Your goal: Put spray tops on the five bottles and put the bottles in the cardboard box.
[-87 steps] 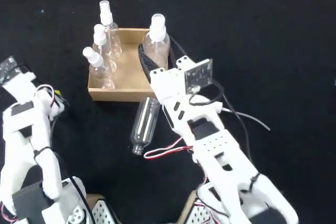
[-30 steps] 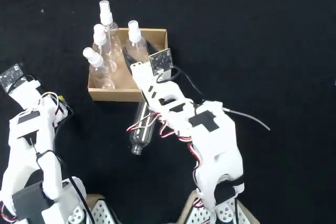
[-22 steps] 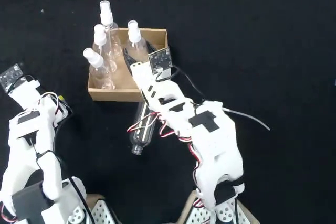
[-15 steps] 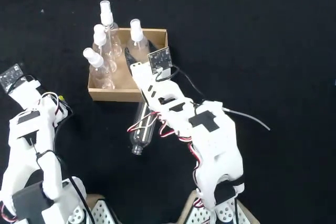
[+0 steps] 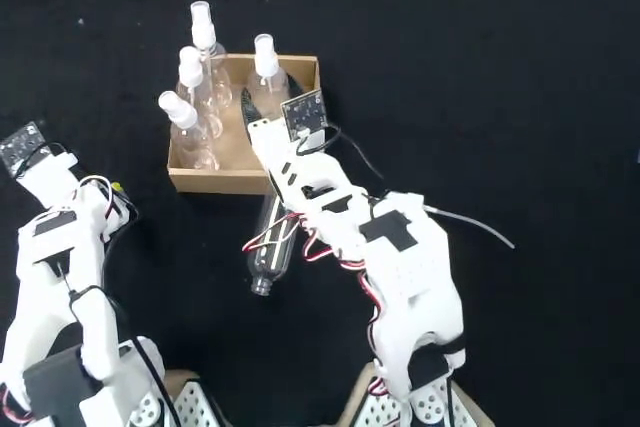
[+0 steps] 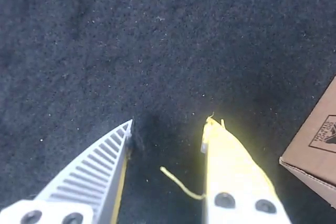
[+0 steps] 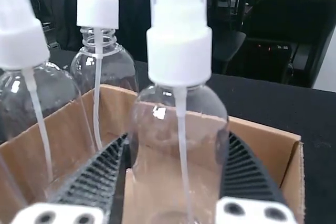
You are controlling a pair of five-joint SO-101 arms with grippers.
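Note:
The cardboard box holds three clear bottles with white spray tops along its left side. A fourth topped bottle stands upright in the box's right half, and my right gripper is half open around its body. In the right wrist view this bottle sits between the black fingers, with two other topped bottles behind it. A fifth bottle with no top lies on the table in front of the box. My left gripper hangs open over bare black cloth, left of the box.
The black table has free room to the right of the box and behind it. Red and white cables from the right arm hang over the lying bottle. Both arm bases stand at the near edge.
The right arm swung left and lowered the held bottle into the box. In the last second the bottle's top shifted slightly right. The left arm has barely moved.

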